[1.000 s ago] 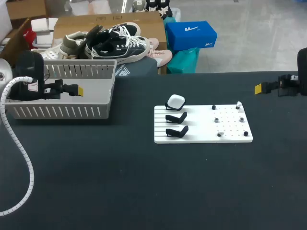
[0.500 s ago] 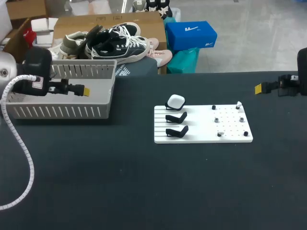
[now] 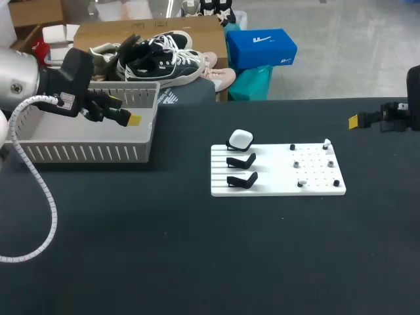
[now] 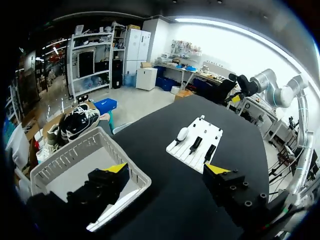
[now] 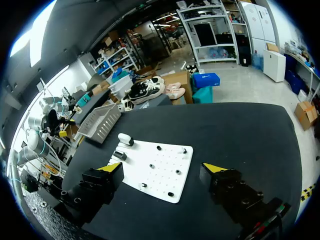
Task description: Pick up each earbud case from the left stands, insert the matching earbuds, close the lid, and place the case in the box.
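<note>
My left gripper point(image 4: 166, 169) hung above the right half of the grey box point(image 3: 85, 152), fingers spread wide and nothing between them. My right gripper point(image 5: 161, 167) was released too, holding nothing, parked over the far right edge of the worktop point(image 3: 197, 249), well apart from the white board point(image 3: 269, 172).

One white earbud case point(image 3: 240, 138) sat with its lid shut on the farthest stand, at the left end of the board. The two black stands point(image 3: 241, 161) nearer to me carried nothing. From that I judged two of the three cases were already dealt with, though I could not make out any case inside the box; my own gripper hid part of its floor.

What was left, as I read it, was the last case: lift it off its stand, open it, seat its earbuds, shut the lid and carry it over to the box. On the right half of the board small pieces stood on the pegs point(image 3: 296, 164). A white earbud point(image 3: 327, 144) at the far right corner looked like one; the rest were too small to tell.

Between the box and the board the worktop was bare black. Only the coiled white cable point(image 3: 33, 197) trailing from my left arm lay near that path, and it might drag as I reached across.
</note>
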Controlling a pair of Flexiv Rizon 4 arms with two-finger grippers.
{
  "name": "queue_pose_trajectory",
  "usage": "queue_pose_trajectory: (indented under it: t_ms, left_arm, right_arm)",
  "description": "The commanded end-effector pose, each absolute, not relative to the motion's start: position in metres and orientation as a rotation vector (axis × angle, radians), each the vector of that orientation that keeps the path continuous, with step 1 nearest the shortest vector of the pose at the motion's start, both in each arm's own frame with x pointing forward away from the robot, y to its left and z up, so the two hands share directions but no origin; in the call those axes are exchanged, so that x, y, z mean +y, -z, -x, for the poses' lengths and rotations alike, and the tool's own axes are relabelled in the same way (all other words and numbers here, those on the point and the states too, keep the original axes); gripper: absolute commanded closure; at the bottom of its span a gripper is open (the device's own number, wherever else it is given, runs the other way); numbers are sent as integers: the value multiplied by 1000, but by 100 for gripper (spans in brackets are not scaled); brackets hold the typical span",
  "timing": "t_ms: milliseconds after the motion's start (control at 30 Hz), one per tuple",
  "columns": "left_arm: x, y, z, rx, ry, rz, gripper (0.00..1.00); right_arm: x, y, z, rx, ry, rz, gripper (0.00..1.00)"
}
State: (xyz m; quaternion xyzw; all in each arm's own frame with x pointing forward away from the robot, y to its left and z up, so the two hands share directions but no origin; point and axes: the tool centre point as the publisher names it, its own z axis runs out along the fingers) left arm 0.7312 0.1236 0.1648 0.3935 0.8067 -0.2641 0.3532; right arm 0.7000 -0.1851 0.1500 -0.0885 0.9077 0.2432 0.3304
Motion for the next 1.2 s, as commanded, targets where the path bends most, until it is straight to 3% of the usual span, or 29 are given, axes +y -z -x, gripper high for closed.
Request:
queue_pose_trajectory:
  t_ms: [33,467,1200]
  left_arm:
    - [112,-160,-749,1974,840,-1214,0]
    - [55,-141,-766,1773,892,-1514,0]
    - [-21,-88,-770,1657,970,-1634,0]
  right_arm:
    - [-185,-150,-700,2374,-636,231,0]
    - [-185,-150,-700,2374,-636,231,0]
    - [-185,-150,-700,2374,-636,231,0]
